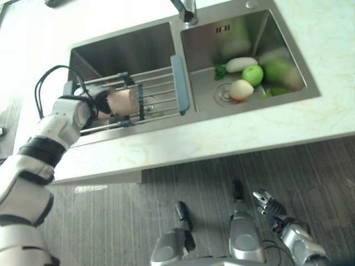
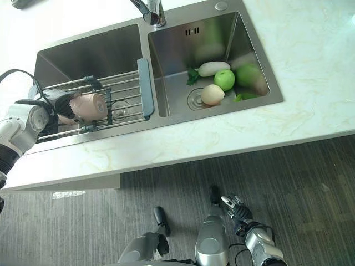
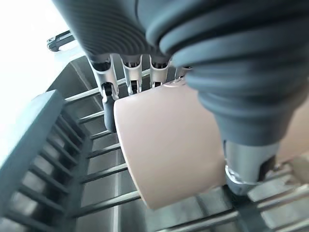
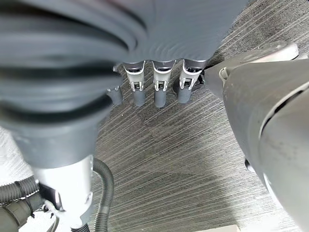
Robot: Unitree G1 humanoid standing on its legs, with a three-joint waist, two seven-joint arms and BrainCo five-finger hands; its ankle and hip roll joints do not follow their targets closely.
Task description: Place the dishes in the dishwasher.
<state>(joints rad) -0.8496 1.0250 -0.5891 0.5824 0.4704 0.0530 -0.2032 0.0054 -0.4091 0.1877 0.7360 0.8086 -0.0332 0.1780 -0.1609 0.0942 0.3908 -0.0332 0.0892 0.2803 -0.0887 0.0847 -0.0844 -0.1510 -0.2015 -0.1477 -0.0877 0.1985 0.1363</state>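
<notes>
We are holding a pale pink cup (image 1: 123,102) with our left robot hand (image 1: 99,103); in the left wrist view the fingers (image 3: 108,96) and the thumb are curling around the cup's side. The cup is lying sideways just above the wire rack (image 1: 158,91) that is sitting across the left basin of the steel sink (image 2: 89,55). The sink is sitting in the pale marble desk (image 2: 310,66). In the right basin, a white radish (image 2: 213,68), a green apple (image 2: 224,79) and an onion (image 2: 212,94) are lying together. Our right robot hand (image 2: 237,210) is hanging low over the grey floor (image 2: 310,188), its fingers (image 4: 161,92) relaxed and holding nothing.
</notes>
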